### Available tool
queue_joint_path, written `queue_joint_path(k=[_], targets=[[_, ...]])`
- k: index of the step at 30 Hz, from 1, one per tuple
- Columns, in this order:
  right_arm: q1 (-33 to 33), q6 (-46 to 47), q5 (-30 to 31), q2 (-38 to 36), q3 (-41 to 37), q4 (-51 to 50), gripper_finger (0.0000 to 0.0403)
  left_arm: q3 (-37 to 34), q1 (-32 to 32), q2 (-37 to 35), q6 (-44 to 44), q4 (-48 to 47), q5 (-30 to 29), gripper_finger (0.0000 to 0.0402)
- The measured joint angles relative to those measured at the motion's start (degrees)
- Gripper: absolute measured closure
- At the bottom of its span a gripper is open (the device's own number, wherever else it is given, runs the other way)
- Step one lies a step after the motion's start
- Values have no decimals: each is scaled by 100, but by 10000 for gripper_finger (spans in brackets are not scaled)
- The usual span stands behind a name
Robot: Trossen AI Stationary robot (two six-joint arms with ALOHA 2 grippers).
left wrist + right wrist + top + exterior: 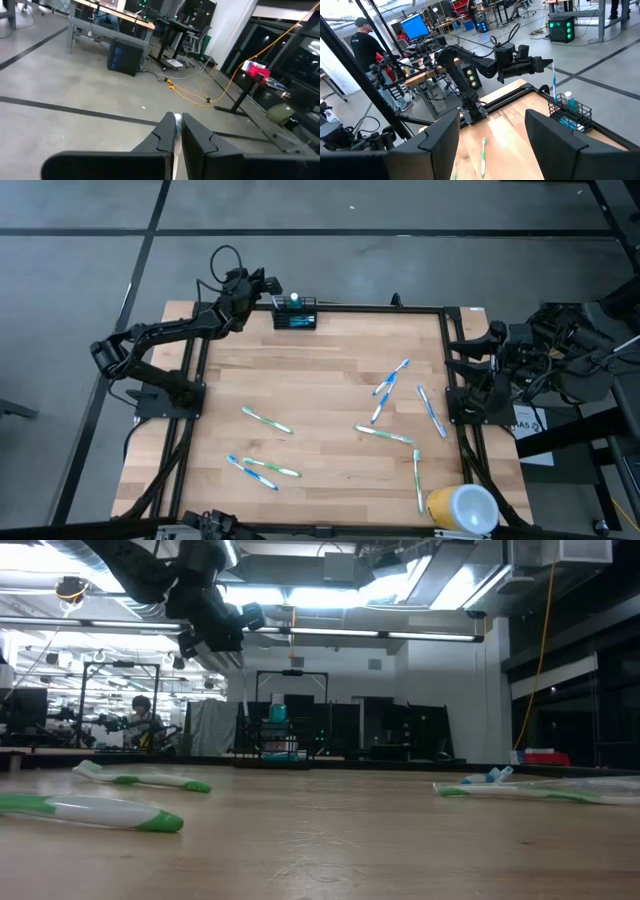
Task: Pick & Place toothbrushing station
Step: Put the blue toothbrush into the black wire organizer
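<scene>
1. The black wire-mesh caddy (296,313) stood at the far edge of the table (320,400).
2. The left gripper (547,62) hovered just beside it, fingers pinched on a white toothbrush (553,80) hanging over the caddy.
3. The right gripper (492,135) waited at the table's right side, fingers partly open and holding nothing.
4. More toothbrushes (385,385) lay scattered across the wood.
</scene>
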Motion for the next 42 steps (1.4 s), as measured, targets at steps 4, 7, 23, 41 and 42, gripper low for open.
queue_joint_path(k=[4, 7, 23, 41, 42], targets=[[0, -16, 3, -2, 0, 0, 175, 0, -57, -13, 25, 75, 27, 391], [0, -16, 31, -2, 0, 0, 175, 97, -120, -13, 274, 109, -15, 391], [0, -10, 48, 7, 0, 0, 175, 319, -204, 115, 487, -421, 50, 391], [0, 30, 48, 7, 0, 0, 175, 321, -16, 877, 87, -200, 246, 391], [0, 30, 54, 7, 0, 0, 175, 321, -4, 897, 90, -189, 245, 391]])
